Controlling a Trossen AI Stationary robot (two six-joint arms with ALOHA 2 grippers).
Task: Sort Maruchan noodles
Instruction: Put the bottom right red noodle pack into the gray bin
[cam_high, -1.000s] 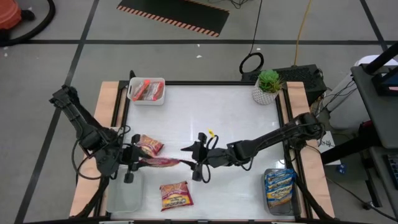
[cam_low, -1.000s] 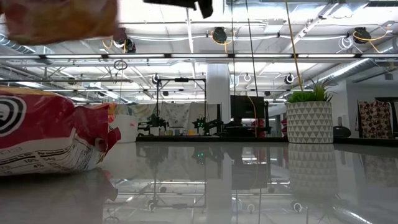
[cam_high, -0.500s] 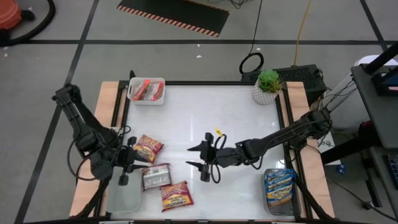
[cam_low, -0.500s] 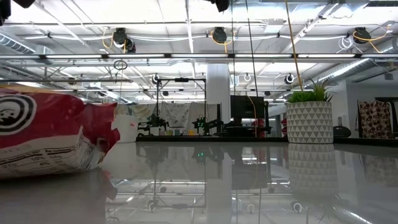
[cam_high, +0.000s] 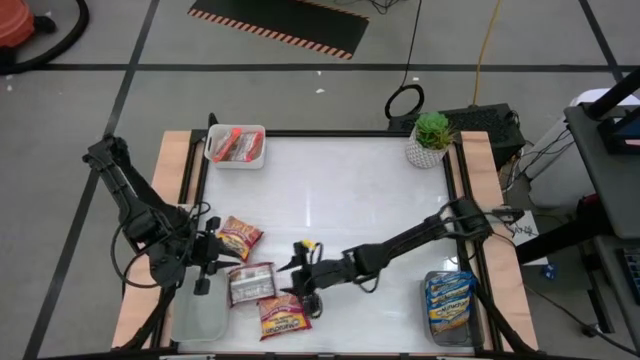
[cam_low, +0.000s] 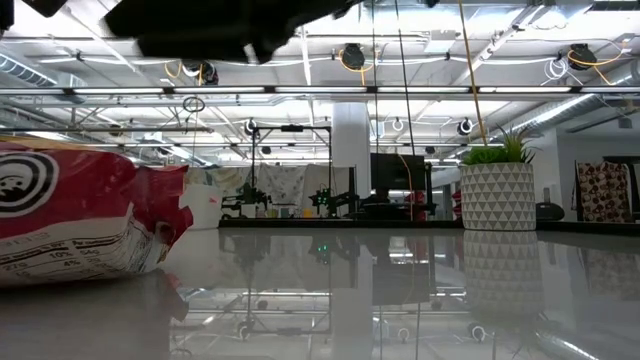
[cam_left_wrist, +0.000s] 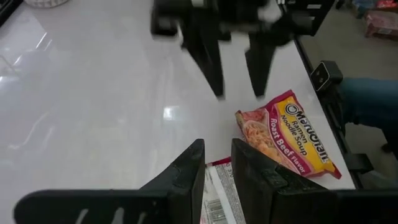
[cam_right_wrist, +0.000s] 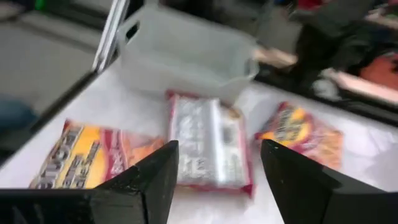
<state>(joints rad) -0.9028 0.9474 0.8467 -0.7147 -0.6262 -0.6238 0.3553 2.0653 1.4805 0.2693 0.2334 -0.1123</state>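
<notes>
Three loose Maruchan packets lie on the bench's front-left area. A face-down packet (cam_high: 251, 284) lies flat with its back side up, just beside the clear bin (cam_high: 200, 315) at the front-left corner. A red roast-beef packet (cam_high: 284, 313) lies just in front of it, edges close or touching. Another red packet (cam_high: 238, 236) lies just behind it, tilted. Blue packets (cam_high: 449, 297) sit in a clear bin (cam_high: 449, 328) at the front-right corner. Orange-red packets (cam_high: 236, 146) lie in the white bin (cam_high: 236, 160) at the back-left corner.

The right gripper (cam_high: 303, 285) reaches across the bench to a point between the face-down and roast-beef packets, fingers spread wide, holding nothing. The left gripper (cam_high: 206, 263) sits at the bench's left edge near the clear bin, fingers nearly together with a narrow gap, empty. A potted plant (cam_high: 431, 139) stands at the back-right corner.
</notes>
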